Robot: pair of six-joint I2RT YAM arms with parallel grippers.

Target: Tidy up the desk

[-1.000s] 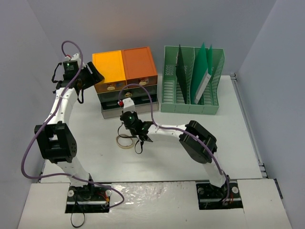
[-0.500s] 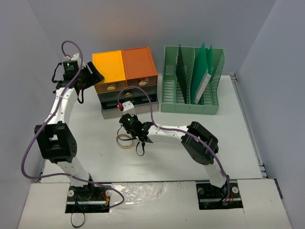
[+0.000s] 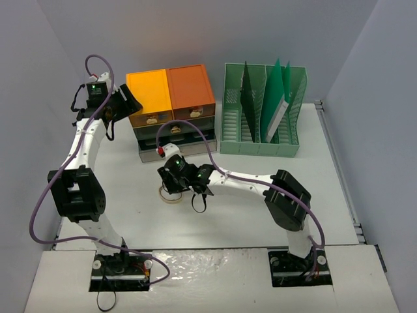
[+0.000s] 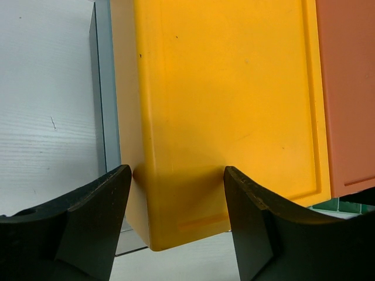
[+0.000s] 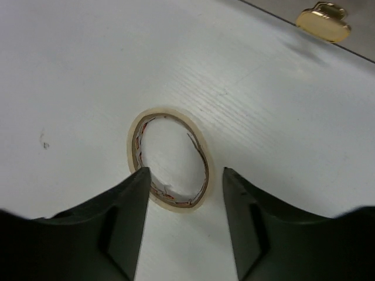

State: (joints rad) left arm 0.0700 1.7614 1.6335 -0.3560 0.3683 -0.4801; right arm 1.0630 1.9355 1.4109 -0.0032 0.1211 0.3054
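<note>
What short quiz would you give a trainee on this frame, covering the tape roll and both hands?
1. True or false: the tape roll lies flat on the desk.
2. The left hand hangs over: A the tape roll, B the yellow drawer top, C bare desk.
3. Fill in: the right hand, by the tape roll, is ____ (open or shut).
Key: 1 true; 2 B; 3 open.

Plain grey walls [image 3: 195, 32] all around
</note>
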